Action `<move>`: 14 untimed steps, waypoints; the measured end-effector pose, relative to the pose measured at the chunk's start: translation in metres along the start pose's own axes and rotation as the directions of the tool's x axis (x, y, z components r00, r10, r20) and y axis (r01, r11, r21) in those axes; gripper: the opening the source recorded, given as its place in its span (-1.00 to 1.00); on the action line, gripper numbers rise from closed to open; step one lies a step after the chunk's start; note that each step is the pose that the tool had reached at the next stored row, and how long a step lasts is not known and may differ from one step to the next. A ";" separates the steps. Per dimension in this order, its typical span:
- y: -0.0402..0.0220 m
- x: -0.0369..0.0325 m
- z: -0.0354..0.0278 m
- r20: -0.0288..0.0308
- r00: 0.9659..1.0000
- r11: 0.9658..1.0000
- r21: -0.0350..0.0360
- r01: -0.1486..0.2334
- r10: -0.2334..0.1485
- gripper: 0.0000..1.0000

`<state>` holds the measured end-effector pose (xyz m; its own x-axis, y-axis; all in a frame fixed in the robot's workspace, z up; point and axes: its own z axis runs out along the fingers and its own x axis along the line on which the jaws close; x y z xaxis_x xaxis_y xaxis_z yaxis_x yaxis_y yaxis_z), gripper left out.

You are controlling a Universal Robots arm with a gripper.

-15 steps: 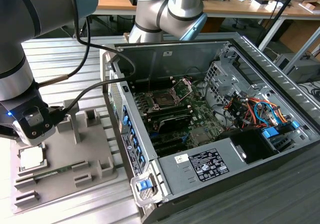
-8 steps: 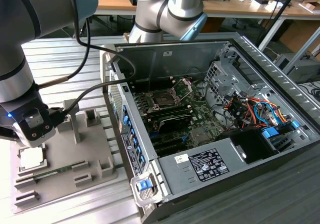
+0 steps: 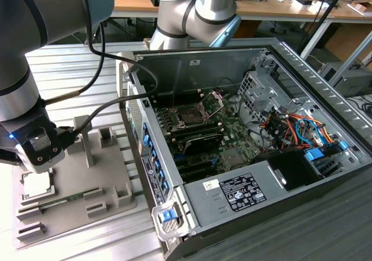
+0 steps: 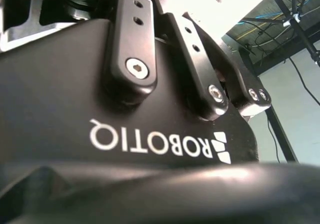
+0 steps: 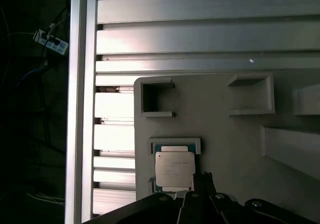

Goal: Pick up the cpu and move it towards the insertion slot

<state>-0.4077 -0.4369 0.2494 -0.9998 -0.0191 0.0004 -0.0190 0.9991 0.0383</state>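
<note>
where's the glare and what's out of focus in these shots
First wrist view: strong glare on the metal slats, blackness beyond them, the chip evenly lit. Second wrist view: background patch blown out white, the nearest dark band out of focus. Exterior view: strong glare at the left, the near arm soft.

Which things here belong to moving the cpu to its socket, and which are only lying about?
For the job: cpu in the grey holder; CPU socket in the open computer case; gripper above the cpu.
Lying about: green memory stick; power supply; coloured cables.
</note>
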 end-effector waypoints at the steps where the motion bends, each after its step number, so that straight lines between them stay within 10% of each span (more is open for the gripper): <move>1: -0.0002 0.0000 0.0001 0.000 1.000 1.000 0.000 0.000 0.000 -0.79; 14: -0.0035 0.0001 0.0022 0.000 1.000 1.000 0.000 0.000 0.000 -0.79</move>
<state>-0.4077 -0.4403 0.2470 -0.9998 -0.0191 0.0005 -0.0191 0.9991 0.0382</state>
